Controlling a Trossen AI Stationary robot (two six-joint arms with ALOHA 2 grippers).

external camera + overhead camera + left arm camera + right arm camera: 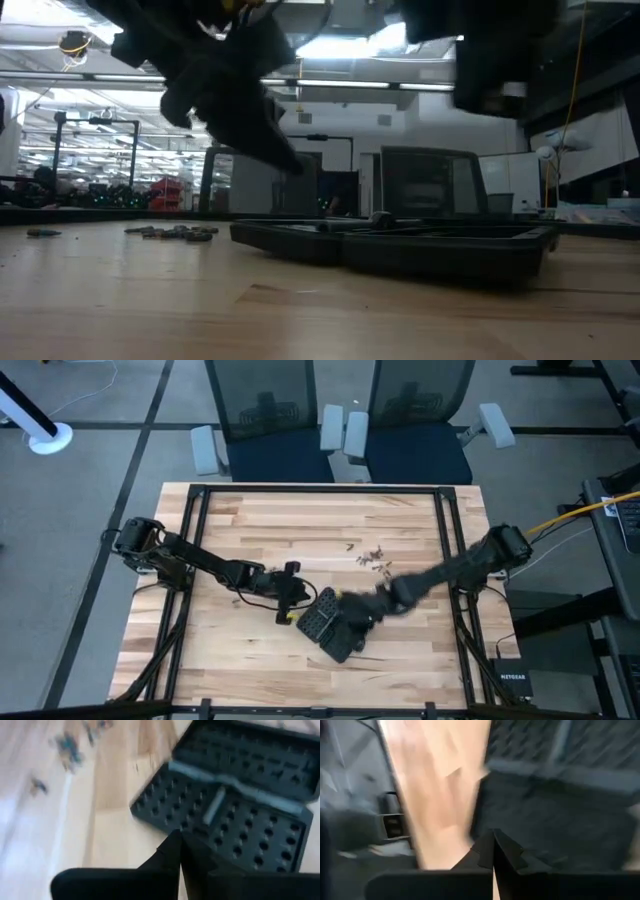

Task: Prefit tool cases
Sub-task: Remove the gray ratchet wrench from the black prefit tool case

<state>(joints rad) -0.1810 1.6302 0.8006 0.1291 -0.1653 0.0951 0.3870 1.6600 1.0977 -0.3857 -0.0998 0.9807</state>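
Left arm: reaches from the bench's left edge across toward the middle, elbow low, forearm angled toward the near side.
Left tool (291,607): clenched on nothing, fingertips (176,851) pressed together; it hovers just beside the case's left edge, pointing at it.
Right arm: stretches from the right edge diagonally inward, blurred along its length in the high view.
Right tool (352,607): clenched, holding nothing, fingers (492,851) meeting in a point; it sits over the right part of the case. It does not touch the plastic.
Tool case (331,625): lies open and flat on the bench (250,530), near the middle and toward the near edge, turned at an angle to the bench's sides. Both halves face up, showing a grid of small slots; a pale hinge strip (235,787) runs between them.
Case from the low view (400,243): a low dark slab on the wood, both arms hanging over it.
Open room: bare wood lies on the near side of the case and at the far left of the bench.
Loose bits (373,558): a small scatter of dark pieces lies farther back than the case, near the right arm's forearm, apart from the case.
Frame rails (195,530): dark bars run along the left and right sides of the bench.
Chairs (265,420): two stand beyond the far edge.
Black box (512,682): marked NETGEAR, off the bench's near right corner.
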